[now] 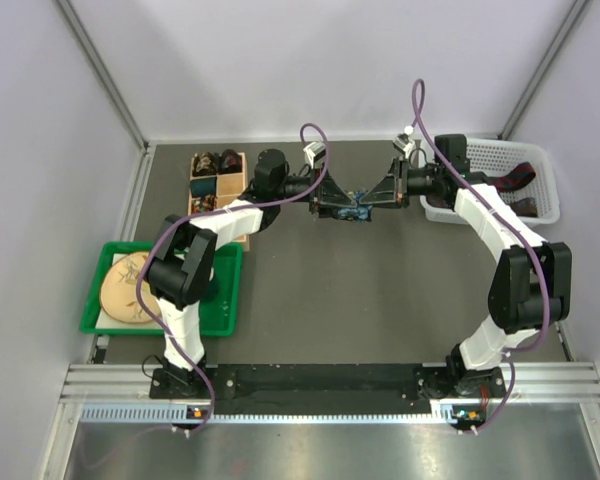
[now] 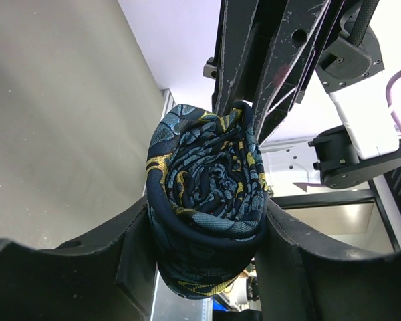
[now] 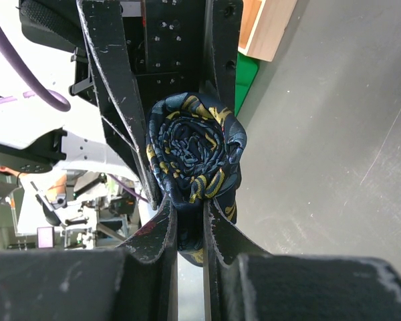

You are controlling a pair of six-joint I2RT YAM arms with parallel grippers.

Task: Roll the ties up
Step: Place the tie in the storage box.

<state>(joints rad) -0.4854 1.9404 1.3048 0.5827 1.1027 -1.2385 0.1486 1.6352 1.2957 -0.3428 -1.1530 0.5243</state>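
A dark blue tie with light blue and yellow pattern (image 1: 355, 211) is wound into a tight coil and hangs above the grey table at the back centre, between both grippers. My left gripper (image 1: 338, 205) grips the coil (image 2: 207, 194) across its width, a pad pressed against each side (image 2: 207, 251). From the opposite side my right gripper (image 1: 375, 203) pinches the coil's lower edge (image 3: 192, 150) between nearly closed fingers (image 3: 190, 214). Rolled ties (image 1: 212, 162) partly fill a wooden box. Loose dark red ties (image 1: 515, 177) lie in a white basket.
The compartmented wooden box (image 1: 242, 175) stands at the back left, and the white basket (image 1: 490, 148) at the back right. A green tray (image 1: 230, 300) with a round tan board (image 1: 130, 290) lies at the left. White walls enclose the table on three sides.
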